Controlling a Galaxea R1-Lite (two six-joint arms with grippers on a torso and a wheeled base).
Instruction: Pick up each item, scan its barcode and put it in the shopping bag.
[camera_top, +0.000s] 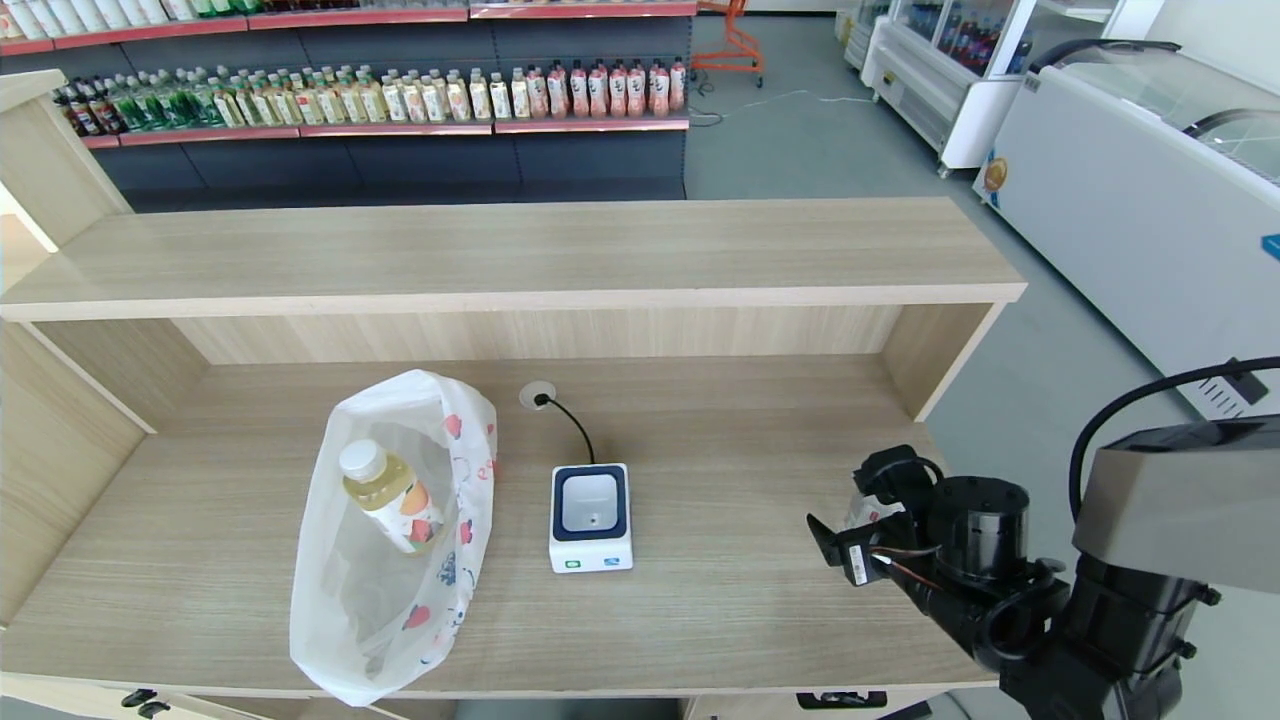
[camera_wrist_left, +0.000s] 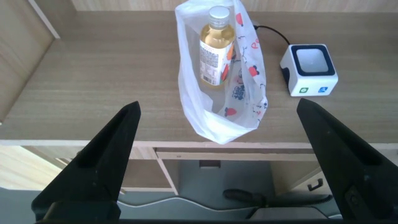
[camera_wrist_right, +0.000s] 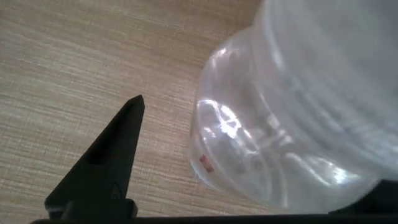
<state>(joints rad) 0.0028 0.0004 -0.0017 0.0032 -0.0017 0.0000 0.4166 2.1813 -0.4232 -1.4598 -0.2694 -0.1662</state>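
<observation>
A white printed shopping bag lies open on the left of the wooden counter. Inside it lies a bottle of yellow drink with a white cap. The white and blue barcode scanner sits mid-counter, just right of the bag. At the counter's right end my right gripper is open around a clear plastic bottle; one finger stands apart from it. My left gripper hangs open before the counter's front edge, facing the bag and the scanner.
A raised ledge and side walls enclose the counter at the back and sides. The scanner's black cable runs to a hole behind it. Shelves of bottles stand beyond, and chest freezers on the right.
</observation>
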